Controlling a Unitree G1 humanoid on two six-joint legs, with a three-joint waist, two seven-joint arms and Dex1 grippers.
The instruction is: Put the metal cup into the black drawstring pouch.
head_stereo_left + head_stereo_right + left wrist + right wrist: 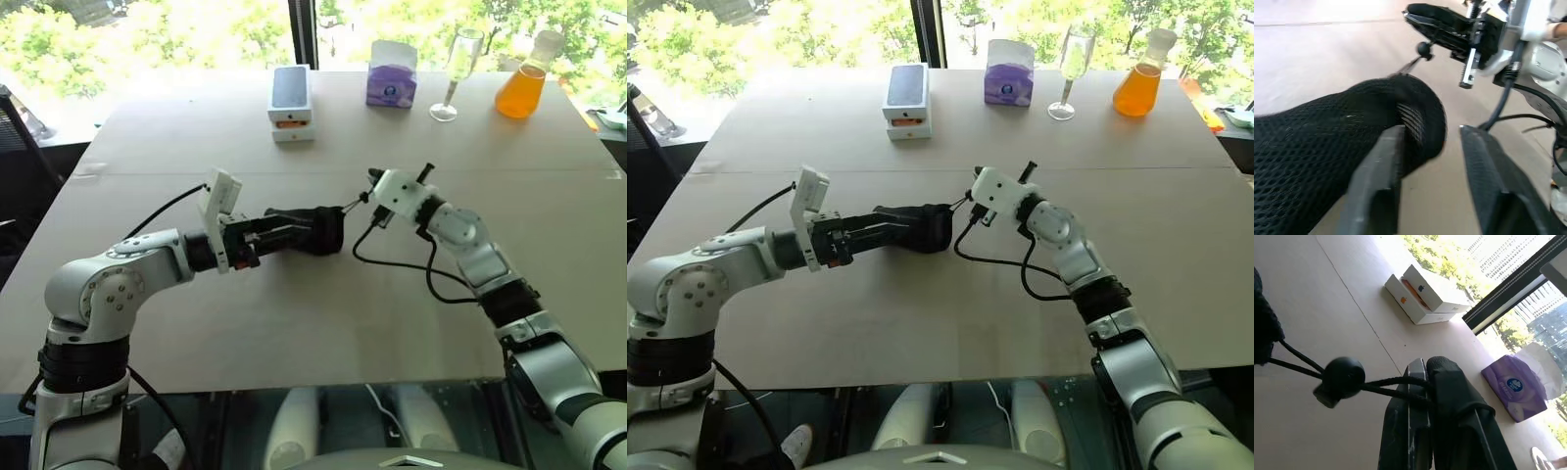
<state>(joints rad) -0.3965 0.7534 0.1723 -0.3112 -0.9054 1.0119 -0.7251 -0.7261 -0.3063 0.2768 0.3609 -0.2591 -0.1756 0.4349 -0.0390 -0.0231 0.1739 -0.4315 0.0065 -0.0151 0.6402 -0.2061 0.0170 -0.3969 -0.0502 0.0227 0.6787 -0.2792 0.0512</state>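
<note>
Cord pulled on black drawstring pouch (312, 229)
Right pincer (1427, 382) pinching the cord (1388, 383); left pincer (1435, 161) spread beside pouch, above the desk (323, 313).

office or lab high up: plain table (323, 323) by window (304, 29), towers outside, orange flask (520, 90).

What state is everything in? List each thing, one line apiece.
black drawstring pouch: on its side, bulging.
cord: taut, pinched in the right gripper.
left gripper: fingers open beside the pouch.
right gripper: fingers shut on the cord.
wine glass: upright.
flask: upright, holding orange liquid.
</note>
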